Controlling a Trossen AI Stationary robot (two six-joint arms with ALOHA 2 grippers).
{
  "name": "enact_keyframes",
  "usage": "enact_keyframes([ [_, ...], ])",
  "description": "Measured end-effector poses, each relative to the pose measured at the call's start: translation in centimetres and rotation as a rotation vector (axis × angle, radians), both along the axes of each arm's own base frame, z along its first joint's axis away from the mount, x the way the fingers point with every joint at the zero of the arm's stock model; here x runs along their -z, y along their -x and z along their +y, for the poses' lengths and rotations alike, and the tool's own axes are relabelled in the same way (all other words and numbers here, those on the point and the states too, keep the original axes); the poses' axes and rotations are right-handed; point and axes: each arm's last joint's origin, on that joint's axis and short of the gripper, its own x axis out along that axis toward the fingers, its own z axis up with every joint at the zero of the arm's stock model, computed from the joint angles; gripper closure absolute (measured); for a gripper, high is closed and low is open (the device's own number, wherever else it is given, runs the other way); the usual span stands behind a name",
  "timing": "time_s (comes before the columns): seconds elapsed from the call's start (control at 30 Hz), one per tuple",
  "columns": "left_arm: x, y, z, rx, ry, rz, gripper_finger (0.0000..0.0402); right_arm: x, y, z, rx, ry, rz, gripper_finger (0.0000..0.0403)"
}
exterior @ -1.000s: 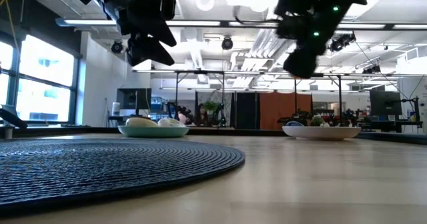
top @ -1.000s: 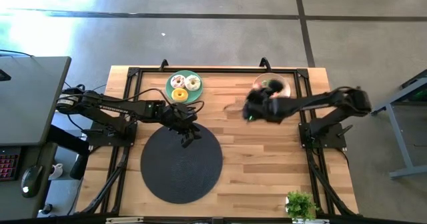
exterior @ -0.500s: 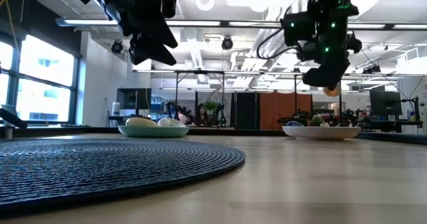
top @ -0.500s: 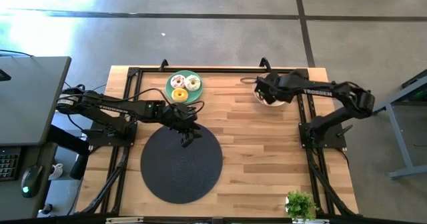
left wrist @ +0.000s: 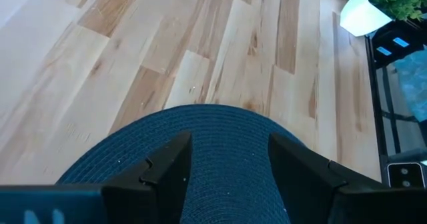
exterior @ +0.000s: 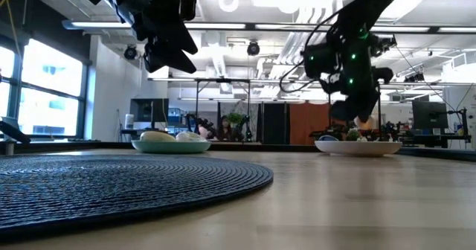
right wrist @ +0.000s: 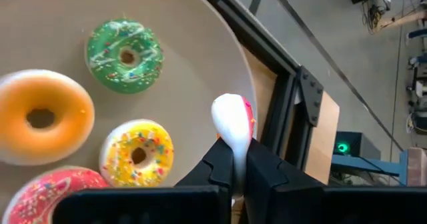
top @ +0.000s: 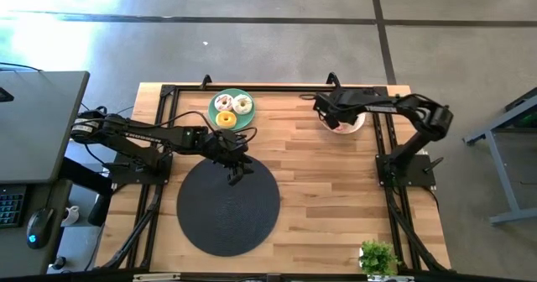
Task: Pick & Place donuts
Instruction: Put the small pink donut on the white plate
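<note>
The right pincer [right wrist: 233, 159] hangs over the beige plate [top: 359, 122] near the surface's far right corner, its fingers closed on the edge of a white-and-pink donut [right wrist: 233, 121] held on edge between the pads. Below it on that plate lie a green donut [right wrist: 125, 55], an orange donut [right wrist: 41, 116], a yellow sprinkled donut [right wrist: 137, 153] and a pink donut [right wrist: 57, 187]. Three larger donuts [top: 232, 107] sit on the green plate [top: 213, 110] at the far edge, left of centre.

The left pincer [left wrist: 227, 159] waits with its fingers spread and nothing between them, above the far edge of the black mat [top: 228, 205].

These toy rings look light, stiff and smooth, so they may slip. A pinch across one side of the ring, one finger through the hole, seems the surest hold.
</note>
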Motion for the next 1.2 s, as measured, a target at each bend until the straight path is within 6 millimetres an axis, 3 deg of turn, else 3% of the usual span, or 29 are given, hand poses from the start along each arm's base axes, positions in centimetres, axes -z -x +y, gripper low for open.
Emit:
enact_keyframes([
  [0.37, 0.0, 0.0, 0.0, -0.018, -0.005, -0.001, 0.0204, 3.4, -0.5, -1.6, 0.036, -0.015, 0.082, 0.0383],
  [1.2, 0.0, 0.0, 0.0, -0.017, -0.001, -0.002, 0.0204, 3.7, -0.5, -2.4, -0.083, -0.128, 0.114, 0.0278],
])
